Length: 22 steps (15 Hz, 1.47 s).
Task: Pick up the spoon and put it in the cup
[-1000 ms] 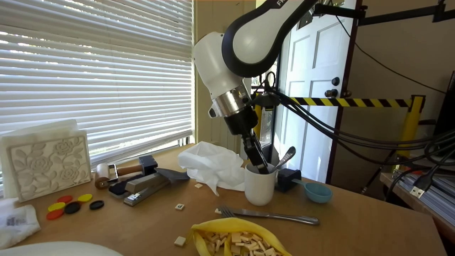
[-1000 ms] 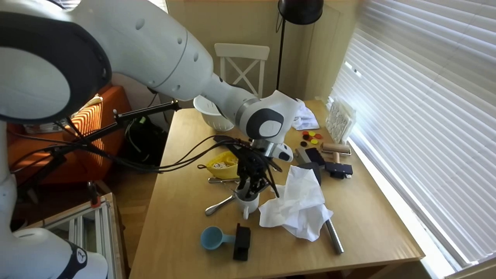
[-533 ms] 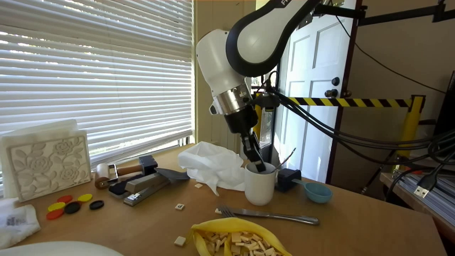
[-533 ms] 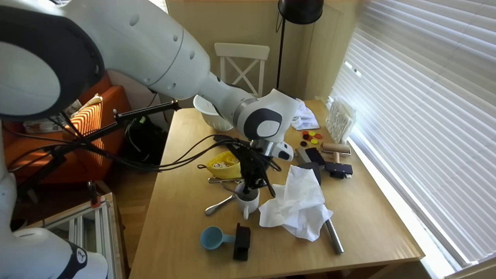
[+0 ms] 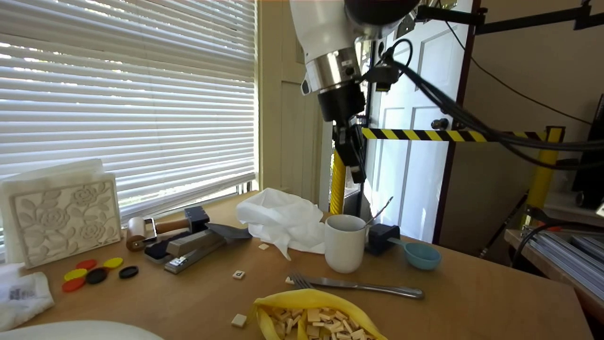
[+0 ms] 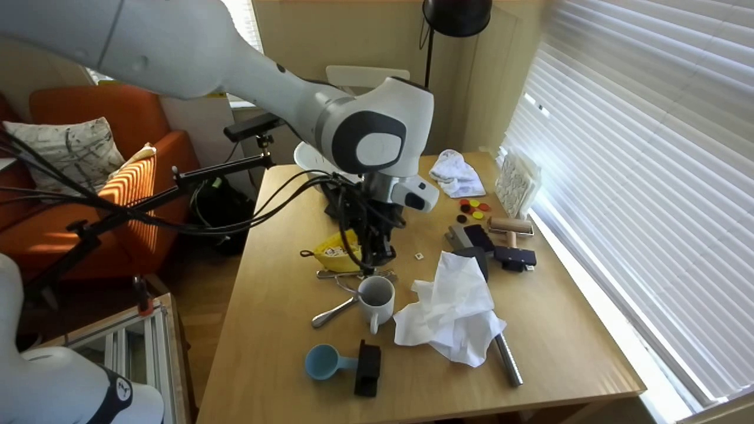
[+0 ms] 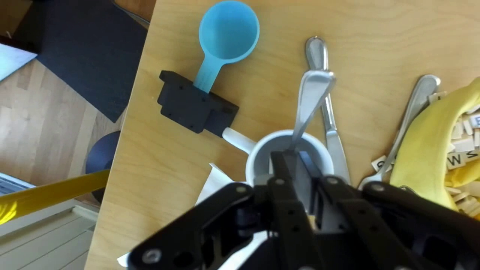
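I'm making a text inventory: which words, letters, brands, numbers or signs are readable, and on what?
"W": letter tile in the yellow pouch.
"d", perhaps an upside-down P: loose tile on the table.
Other tiles: too turned, hidden or small.
Crumpled white item: print too blurred.
Robot arm emblem: too small.
No readable brand or number.

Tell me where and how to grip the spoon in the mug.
I'd take the spoon by its handle's broad, flat end, from above: it leans in the mug, that end jutting up past the rim, and its bowl is hidden.
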Each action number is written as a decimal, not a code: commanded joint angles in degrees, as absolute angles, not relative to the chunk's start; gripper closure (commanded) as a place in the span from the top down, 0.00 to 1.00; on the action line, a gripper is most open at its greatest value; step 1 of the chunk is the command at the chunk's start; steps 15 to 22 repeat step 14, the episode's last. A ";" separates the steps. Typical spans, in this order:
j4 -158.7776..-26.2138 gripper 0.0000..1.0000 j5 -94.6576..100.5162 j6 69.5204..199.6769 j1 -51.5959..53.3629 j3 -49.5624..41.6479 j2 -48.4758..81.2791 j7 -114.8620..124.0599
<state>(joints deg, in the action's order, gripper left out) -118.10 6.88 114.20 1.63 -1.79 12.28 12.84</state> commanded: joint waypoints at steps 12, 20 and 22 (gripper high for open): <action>-137.05 0.97 10.40 108.08 4.04 8.27 -16.29 43.30; -136.92 1.00 10.43 108.17 3.84 8.17 -15.70 43.23; -136.92 1.00 10.43 108.17 3.84 8.17 -15.70 43.23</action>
